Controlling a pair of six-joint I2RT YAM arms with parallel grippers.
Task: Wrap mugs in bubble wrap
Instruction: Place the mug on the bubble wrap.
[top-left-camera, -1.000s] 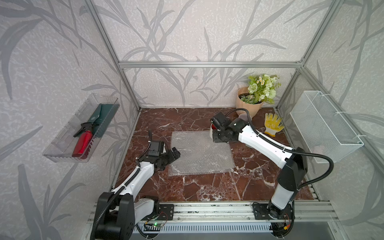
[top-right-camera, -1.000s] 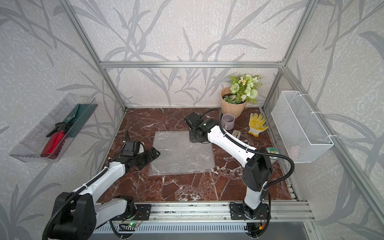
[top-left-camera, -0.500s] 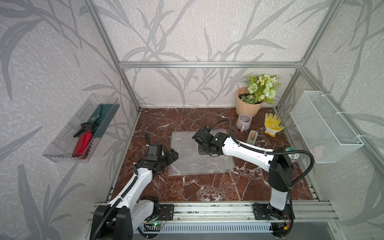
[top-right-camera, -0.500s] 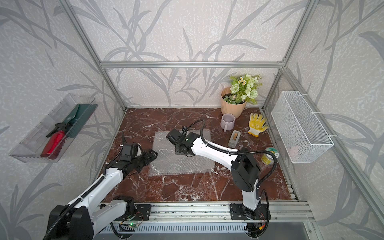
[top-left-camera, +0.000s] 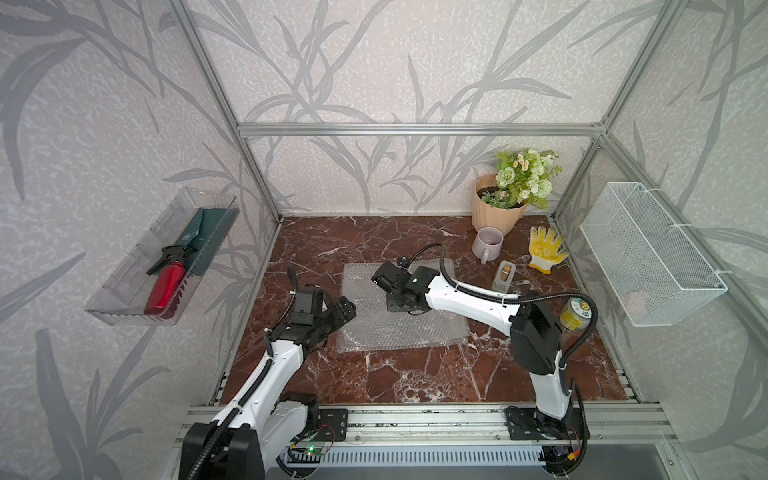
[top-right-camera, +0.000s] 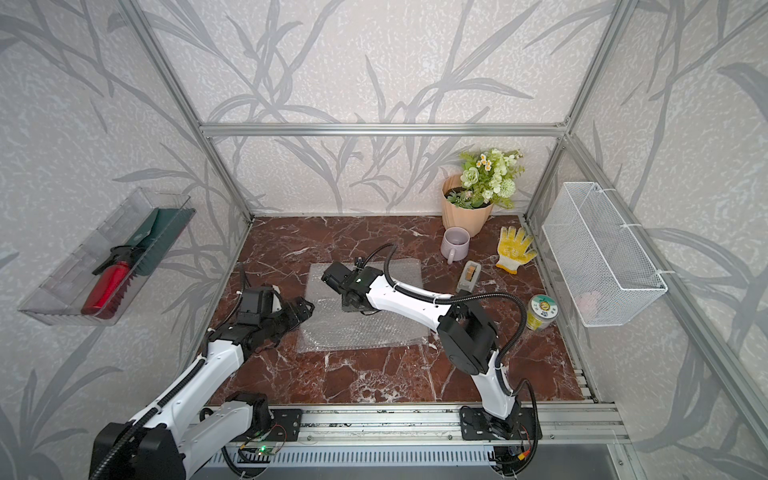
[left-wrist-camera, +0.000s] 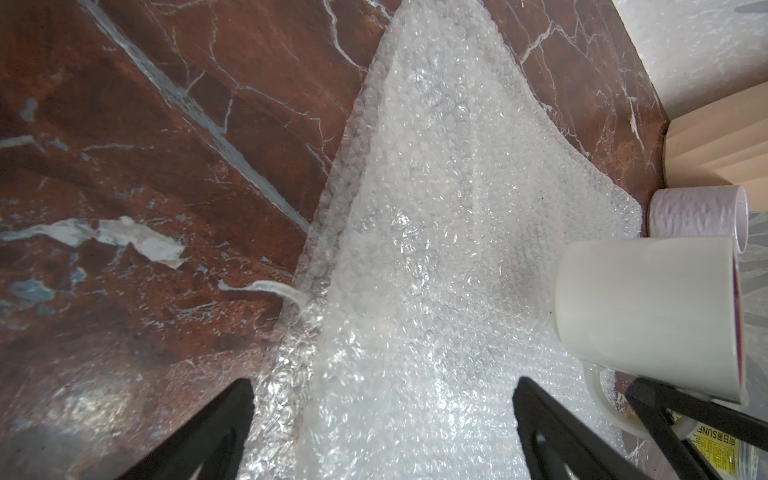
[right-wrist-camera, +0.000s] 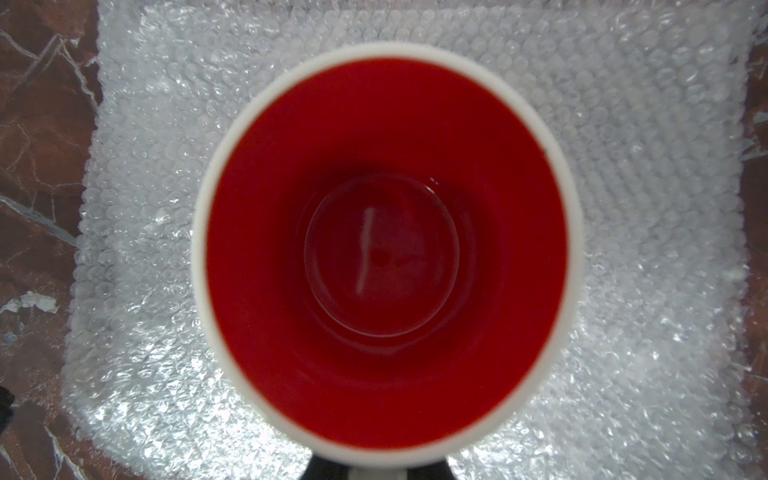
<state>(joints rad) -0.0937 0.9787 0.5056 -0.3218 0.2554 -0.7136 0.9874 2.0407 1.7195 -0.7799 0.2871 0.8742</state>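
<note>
Showing glossy white outside and glossy red inside, with a thick white rim and a single loop handle: the white mug (right-wrist-camera: 386, 249). Being held upright over the middle of the bubble wrap (top-left-camera: 399, 332), caught by that handle in the right gripper (right-wrist-camera: 376, 471), jaws pinching nearly together on the loop. Pointing its mouth straight up, long axis running vertical, handle turning toward the gripper. Hiding beneath the gripper's own body in both top views; base touching the sheet or just clearing it, impossible to tell. Lying flat on the red-brown marble table (top-left-camera: 415, 374): the wrap, clear and crowded with small bubbles, spreading far wider than the mug. Sitting low at the wrap's left edge: the left gripper (top-left-camera: 344, 309), jaws spreading wide apart and gripping nothing. Standing upright near the wrap's far right corner, just beside the peach flowerpot (top-left-camera: 494, 216): the lilac mug (top-left-camera: 487, 243), pale all over with a dimpled wall, mouth opening upward, long axis vertical, handle pointing toward the front of the table.
</note>
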